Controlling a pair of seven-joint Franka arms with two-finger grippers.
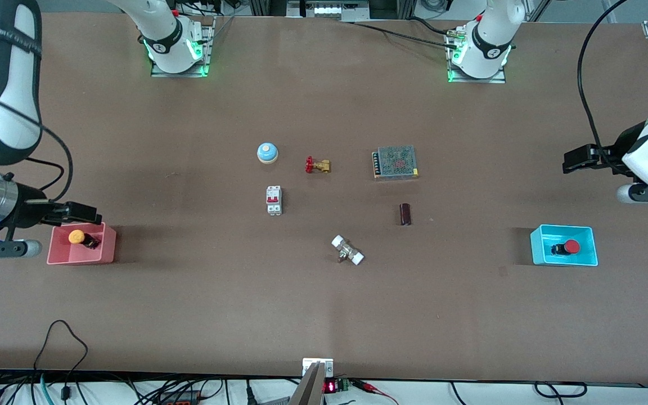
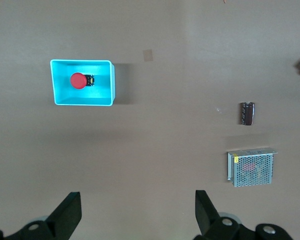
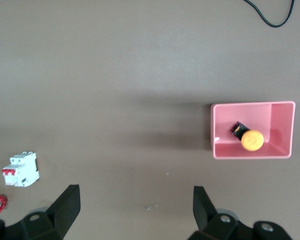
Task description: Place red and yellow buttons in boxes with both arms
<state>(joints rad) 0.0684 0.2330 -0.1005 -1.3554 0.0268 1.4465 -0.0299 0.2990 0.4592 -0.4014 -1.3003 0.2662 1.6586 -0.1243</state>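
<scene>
The orange-yellow button (image 1: 78, 237) lies in the pink-red box (image 1: 109, 246) at the right arm's end of the table. The red button (image 1: 570, 247) lies in the cyan box (image 1: 538, 248) at the left arm's end. My right gripper (image 1: 79, 213) is open and empty, up over the table beside the pink-red box. Its wrist view shows that box (image 3: 282, 125), the yellow button (image 3: 251, 140) and the open gripper (image 3: 136, 207). My left gripper (image 1: 574, 159) is open and empty over bare table. Its wrist view shows the cyan box (image 2: 108, 80), the red button (image 2: 78, 80) and the open gripper (image 2: 138, 210).
In the middle of the table lie a blue dome bell (image 1: 267, 152), a brass valve with a red handle (image 1: 317, 165), a mesh-topped power supply (image 1: 395, 162), a white circuit breaker (image 1: 274, 199), a dark cylinder (image 1: 405, 214) and a white-ended fitting (image 1: 347, 250).
</scene>
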